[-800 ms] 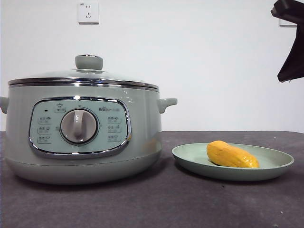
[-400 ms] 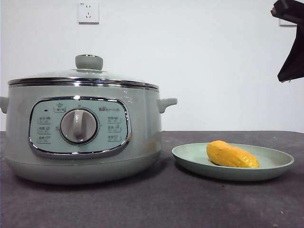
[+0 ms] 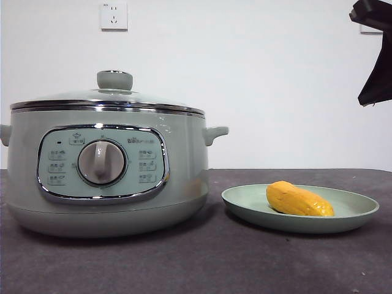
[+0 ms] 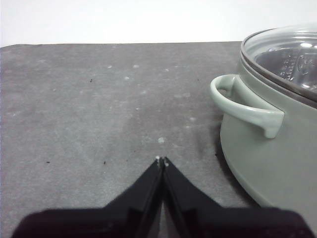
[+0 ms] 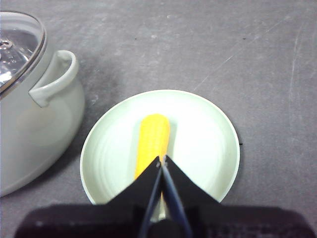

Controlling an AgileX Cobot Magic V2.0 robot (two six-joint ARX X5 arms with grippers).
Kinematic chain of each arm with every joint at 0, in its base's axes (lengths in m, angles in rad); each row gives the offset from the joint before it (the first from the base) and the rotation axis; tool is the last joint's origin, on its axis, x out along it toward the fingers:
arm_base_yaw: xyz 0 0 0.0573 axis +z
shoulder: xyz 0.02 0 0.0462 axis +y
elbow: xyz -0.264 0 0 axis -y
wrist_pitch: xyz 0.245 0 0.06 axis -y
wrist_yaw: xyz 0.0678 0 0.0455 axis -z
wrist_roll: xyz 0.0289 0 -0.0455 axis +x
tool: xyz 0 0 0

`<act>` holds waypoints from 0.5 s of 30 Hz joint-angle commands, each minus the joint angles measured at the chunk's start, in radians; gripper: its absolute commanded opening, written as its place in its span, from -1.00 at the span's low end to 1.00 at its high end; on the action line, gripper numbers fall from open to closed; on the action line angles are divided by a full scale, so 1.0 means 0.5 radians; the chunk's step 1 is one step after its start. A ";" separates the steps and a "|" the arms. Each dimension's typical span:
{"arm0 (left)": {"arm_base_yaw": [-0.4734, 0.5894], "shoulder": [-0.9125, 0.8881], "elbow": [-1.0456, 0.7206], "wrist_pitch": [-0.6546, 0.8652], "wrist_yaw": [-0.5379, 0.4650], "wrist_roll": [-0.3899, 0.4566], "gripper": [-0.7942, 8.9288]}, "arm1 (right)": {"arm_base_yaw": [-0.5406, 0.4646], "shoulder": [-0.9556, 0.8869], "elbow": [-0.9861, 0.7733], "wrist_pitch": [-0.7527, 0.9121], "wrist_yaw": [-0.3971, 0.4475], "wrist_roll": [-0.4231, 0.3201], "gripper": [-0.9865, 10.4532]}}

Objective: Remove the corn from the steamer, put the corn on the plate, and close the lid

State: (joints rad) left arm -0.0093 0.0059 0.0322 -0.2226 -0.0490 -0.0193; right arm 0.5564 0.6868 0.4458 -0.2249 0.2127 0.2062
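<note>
Sage-green and chrome-rimmed, the steamer (image 3: 104, 177) is standing on the dark grey table (image 3: 202, 263), taking up the front view's left half, its dial panel (image 3: 101, 163) facing the camera. The lid (image 3: 107, 98) is sitting closed on its rim, knob (image 3: 114, 79) upright on top; through the glass the wrist views are showing only glare, so what is inside cannot be told. One side handle (image 3: 215, 133) is sticking out toward the plate (image 3: 355, 211).

That plate is lying flat on the table just beside the steamer, apart from it. The corn (image 3: 299, 199) is lying on its side in the plate, near the middle, clear of the rim.

High over the plate, the right gripper (image 5: 162, 161) is hanging with its jaws pressed together, gripping nothing; in the front view it is showing as a black shape (image 3: 375, 52) at the top corner. The left gripper (image 4: 161, 161) is hanging above bare table on the steamer's far side from the plate, near the other handle (image 4: 245, 106), its jaws likewise closed and empty.

On the white wall behind, a socket (image 3: 114, 16) is sitting above the steamer.
</note>
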 commanded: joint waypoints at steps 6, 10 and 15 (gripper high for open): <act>0.008 -0.008 -0.024 -0.006 0.002 -0.014 -0.84 | 0.001 -0.002 -0.018 0.014 0.005 0.020 -0.82; 0.008 -0.008 -0.024 -0.006 0.003 -0.014 -0.84 | 0.001 -0.002 -0.018 0.012 0.006 0.010 -0.82; 0.008 -0.008 -0.024 -0.006 0.003 -0.014 -0.84 | -0.058 -0.186 -0.031 -0.063 -0.003 -0.237 -0.82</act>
State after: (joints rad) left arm -0.0093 0.0059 0.0322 -0.2226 -0.0490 -0.0193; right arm 0.5385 0.6132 0.4419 -0.2638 0.2089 0.1493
